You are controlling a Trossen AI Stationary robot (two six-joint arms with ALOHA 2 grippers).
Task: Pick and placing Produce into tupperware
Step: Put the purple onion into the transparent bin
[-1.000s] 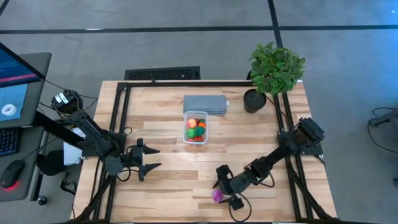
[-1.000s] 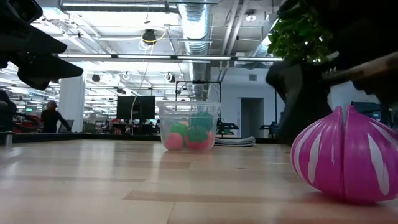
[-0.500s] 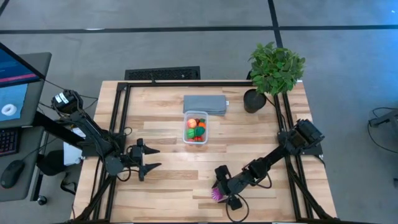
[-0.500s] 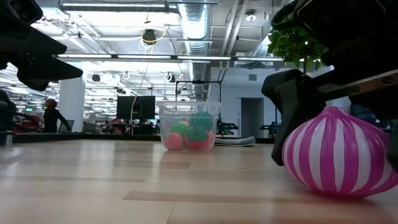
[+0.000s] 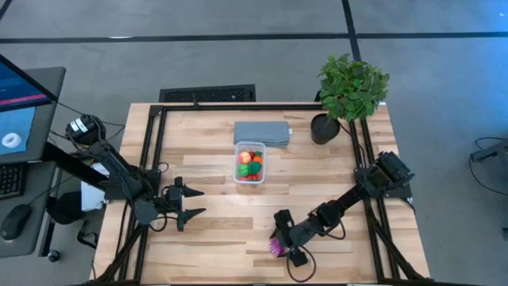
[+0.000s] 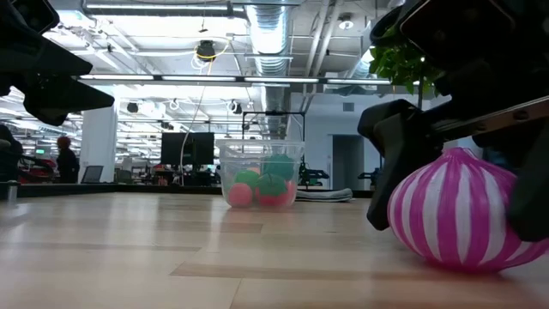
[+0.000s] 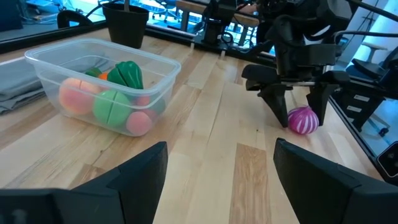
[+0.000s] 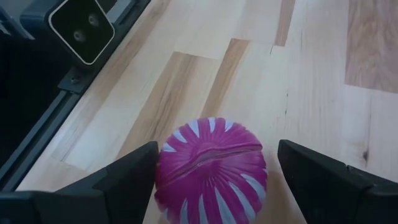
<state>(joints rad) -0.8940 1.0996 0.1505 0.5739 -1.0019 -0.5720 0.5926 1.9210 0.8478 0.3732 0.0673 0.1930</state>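
Observation:
A purple ball with white stripes (image 5: 276, 249) (image 8: 210, 167) rests on the table near its near edge. My right gripper (image 5: 283, 241) (image 6: 459, 202) is open and slants down over the ball, with one dark finger on each side of it. The clear tub (image 5: 250, 165) (image 7: 102, 74) stands mid-table and holds red, green, orange and pink toy produce. My left gripper (image 5: 193, 202) waits open above the table's left part, apart from everything. My right gripper straddles the striped ball (image 6: 455, 215) from above, slanting in from the table's right. One finger (image 8: 134, 171) stands close to the ball's side and the other (image 8: 323, 171) stands farther off. I cannot tell whether either finger touches the ball, which sits on the table.
A flat grey pad (image 5: 262, 133) lies just behind the tub. A potted leafy plant (image 5: 351, 87) stands at the far right corner. Black frame rails (image 5: 151, 159) run along the table's sides. Bare wood lies between the tub and the ball.
My right gripper has moved toward the table's left and down, so that its open fingers now stand on either side of the striped ball. The ball has turned on the spot and shifted slightly toward the left, staying on the table.

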